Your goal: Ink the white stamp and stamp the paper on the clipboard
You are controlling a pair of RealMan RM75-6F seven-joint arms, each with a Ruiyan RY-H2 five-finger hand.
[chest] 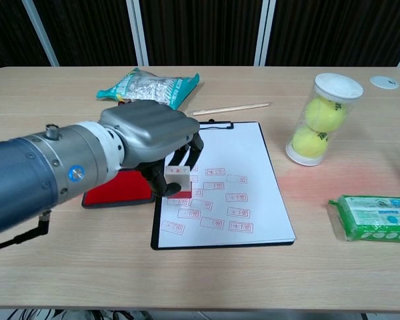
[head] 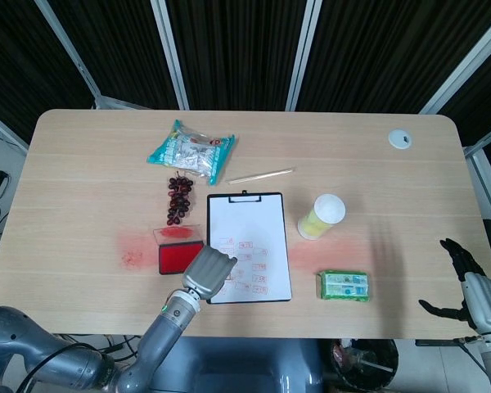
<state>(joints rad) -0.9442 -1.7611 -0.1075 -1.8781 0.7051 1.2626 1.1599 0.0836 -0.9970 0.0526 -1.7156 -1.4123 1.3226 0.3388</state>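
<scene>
Over the left part of the paper (chest: 237,160) on the clipboard (chest: 278,240): left hand (chest: 157,133) gripping the white stamp (chest: 177,175), stamp face red, contact with sheet not determinable. Red ink pad (head: 180,256) partly hidden behind forearm in chest view. At table (head: 376,180) edge: right hand (head: 466,282), fingers spread, holding nothing, wrist cut off by frame.

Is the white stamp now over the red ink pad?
No, the left hand holds the white stamp over the paper on the clipboard, to the right of the red ink pad.
</scene>
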